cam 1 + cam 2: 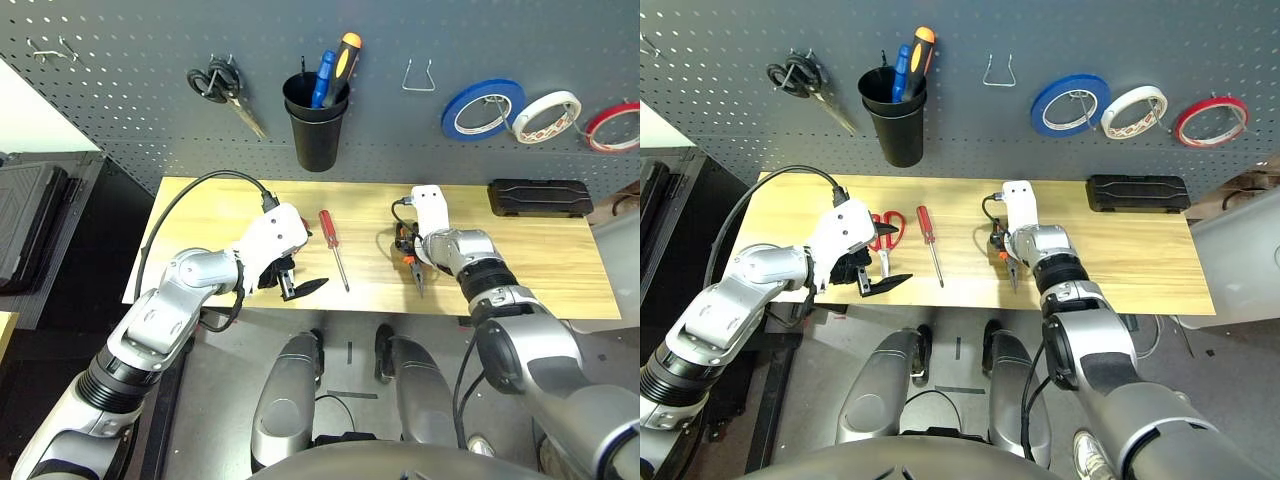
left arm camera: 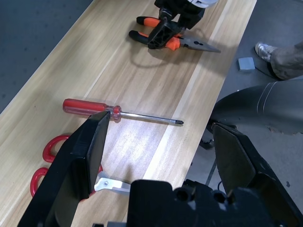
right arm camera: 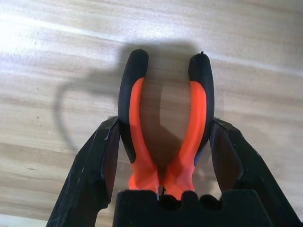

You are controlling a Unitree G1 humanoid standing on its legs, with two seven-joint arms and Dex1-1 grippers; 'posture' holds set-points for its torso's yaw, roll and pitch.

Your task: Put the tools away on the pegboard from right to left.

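Note:
The orange-and-black pliers [image 3: 165, 123] lie on the wooden table [image 1: 545, 270]. My right gripper [image 1: 411, 256] has closed on them, one finger close against each handle. The red-handled screwdriver [image 1: 329, 236] lies mid-table, tip toward the front edge. The red-handled scissors [image 1: 889, 229] lie just left of it, partly under my open left gripper [image 1: 302, 287], which hovers near the front edge with nothing between its fingers. The thin red tape ring [image 1: 613, 127] hangs at the far right of the dark grey pegboard [image 1: 120, 110].
On the pegboard hang black-handled scissors [image 1: 224, 88], a black cup [image 1: 316, 130] holding blue and orange-handled tools, an empty wire hook [image 1: 418, 77], a blue tape roll [image 1: 482, 108] and a white tape roll [image 1: 546, 116]. A black case [image 1: 540, 197] lies at the table's back right.

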